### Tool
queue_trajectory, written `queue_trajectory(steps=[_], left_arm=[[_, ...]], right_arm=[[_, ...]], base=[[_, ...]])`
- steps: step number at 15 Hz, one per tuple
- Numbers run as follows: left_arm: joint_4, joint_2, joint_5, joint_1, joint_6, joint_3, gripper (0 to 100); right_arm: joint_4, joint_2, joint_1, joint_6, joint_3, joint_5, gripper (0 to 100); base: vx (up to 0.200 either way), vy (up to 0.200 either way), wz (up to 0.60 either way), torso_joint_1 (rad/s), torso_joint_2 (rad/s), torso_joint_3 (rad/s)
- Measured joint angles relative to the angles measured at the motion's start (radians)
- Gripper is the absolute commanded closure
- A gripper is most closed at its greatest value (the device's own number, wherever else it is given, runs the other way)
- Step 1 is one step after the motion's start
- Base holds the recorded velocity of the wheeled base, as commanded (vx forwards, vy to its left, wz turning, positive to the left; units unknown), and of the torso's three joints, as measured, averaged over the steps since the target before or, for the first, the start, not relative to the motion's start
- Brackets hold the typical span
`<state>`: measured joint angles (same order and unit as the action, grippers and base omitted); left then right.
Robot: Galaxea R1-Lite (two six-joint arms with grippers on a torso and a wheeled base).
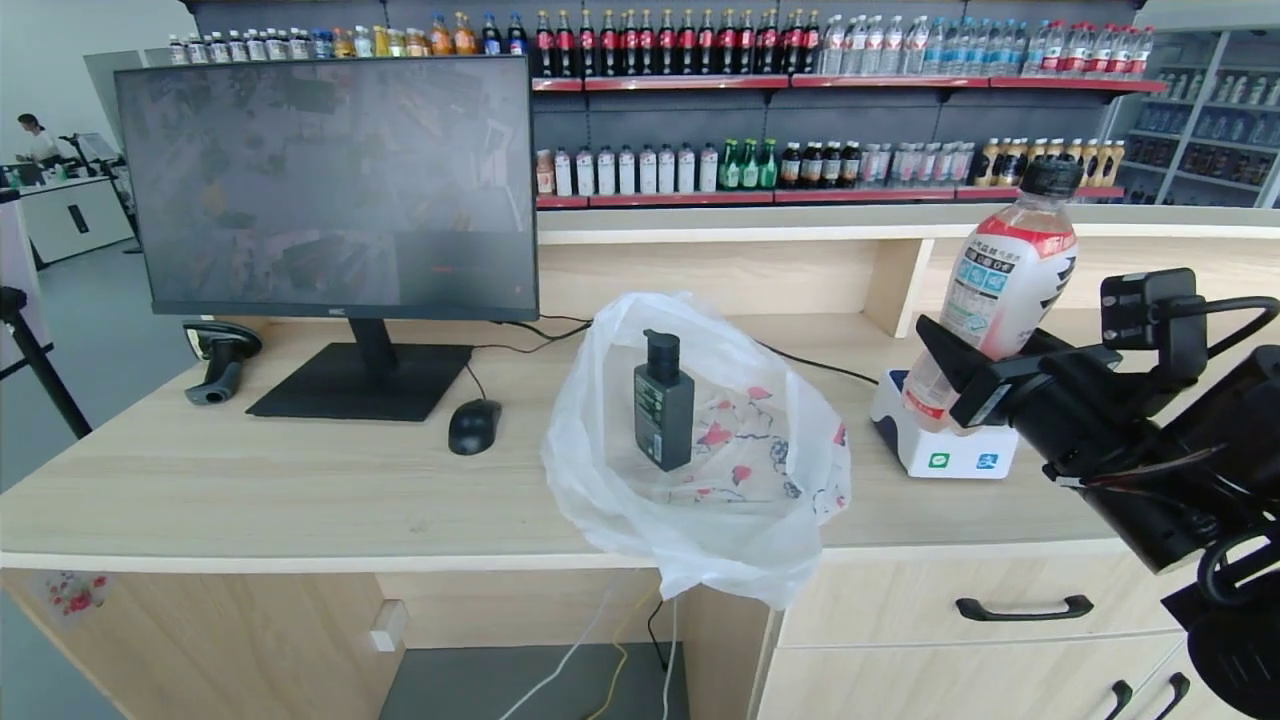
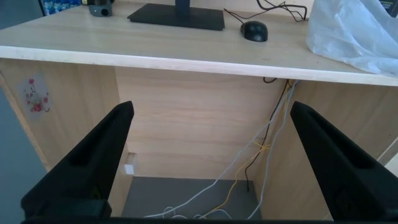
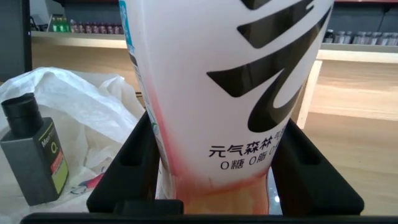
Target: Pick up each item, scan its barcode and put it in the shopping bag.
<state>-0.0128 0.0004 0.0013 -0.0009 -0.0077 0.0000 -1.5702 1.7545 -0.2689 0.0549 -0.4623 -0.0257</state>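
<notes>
Right claw [image 1: 968,378] is clamped around the lower half of a drink bottle [image 1: 1003,280], the base showing below its fingers. The bottle is tilted over the white scanner [image 1: 940,455], partly covering it. Just beside, the plastic bag [image 1: 790,500] holds an upright dark bottle [image 1: 663,405]. Left claw [image 2: 211,115] hangs wide open and empty below the counter [image 2: 155,59] edge.

Pale wooden counter [image 1: 250,480] with drawers [image 1: 950,590] fronts red-edged shelves [image 1: 800,83] of bottles [image 1: 700,42].
</notes>
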Motion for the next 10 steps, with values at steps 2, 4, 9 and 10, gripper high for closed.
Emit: queue_trajectory(steps=[2, 4, 9, 10], left_arm=[[-0.001, 0.0, 0.0, 0.001, 0.0, 0.0, 0], [-0.001, 0.0, 0.0, 0.0, 0.0, 0.0, 0], [-0.001, 0.0, 0.0, 0.001, 0.0, 0.0, 0], [-0.001, 0.0, 0.0, 0.001, -0.001, 0.0, 0]], right_arm=[[0.0, -0.001, 0.002, 0.0, 0.0, -0.001, 100], [0.001, 0.002, 0.003, 0.0, -0.002, 0.001, 100], [0.0, 0.013, -0.018, 0.0, -0.008, 0.001, 100], [0.0, 0.02, -0.026, 0.0, -0.014, 0.0, 100]], base=[[0.0, 0.0, 0.0, 0.0, 0.0, 0.0], [0.0, 0.0, 0.0, 0.0, 0.0, 0.0], [0.0, 0.0, 0.0, 0.0, 0.0, 0.0], [0.0, 0.0, 0.0, 0.0, 0.0, 0.0]])
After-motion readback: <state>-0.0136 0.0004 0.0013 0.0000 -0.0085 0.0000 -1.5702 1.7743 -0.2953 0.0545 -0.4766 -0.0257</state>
